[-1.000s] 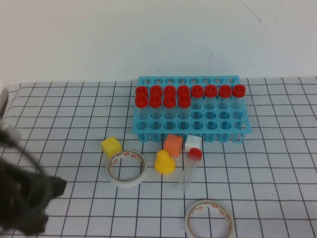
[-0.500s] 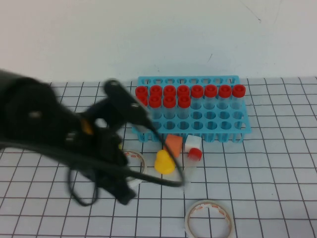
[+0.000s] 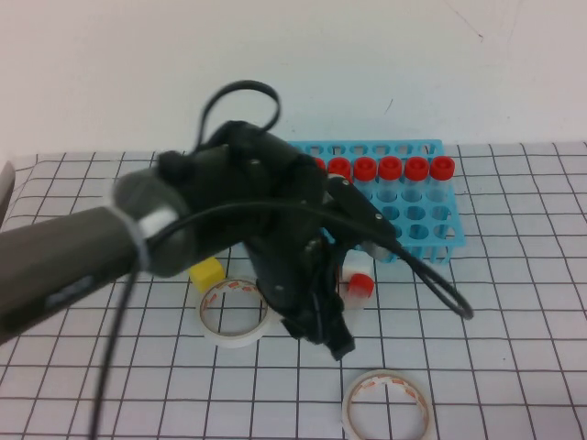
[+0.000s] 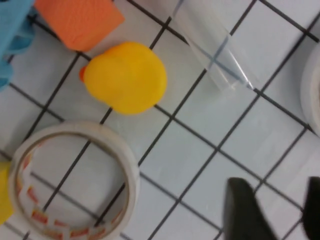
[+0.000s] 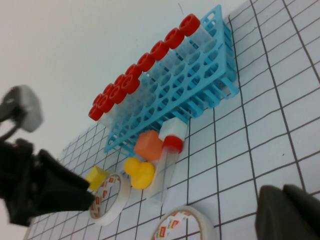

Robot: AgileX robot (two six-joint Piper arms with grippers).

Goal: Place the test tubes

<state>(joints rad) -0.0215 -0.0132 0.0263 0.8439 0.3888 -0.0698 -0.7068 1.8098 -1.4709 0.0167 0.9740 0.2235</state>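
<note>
The left arm has swung to mid-frame, left gripper [image 4: 286,215] open near the lying test tube [image 3: 359,287], apparently for pickup; right gripper [image 5: 290,212] closed, outside the high view.

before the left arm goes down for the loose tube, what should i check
1. Left gripper open: ok. Its jaws stand apart with nothing between them.
2. Left gripper lined up on the loose test tube: not ok. The tube lies flat, off to one side of the jaws rather than between them.
3. Room around the tube: ok. The yellow duck is close by but apart from it.
4. Free holes in the rack: ok. The front rows are empty.
5. Right gripper out of the way: ok. It is shut and well back from the tube and the rack.
</note>
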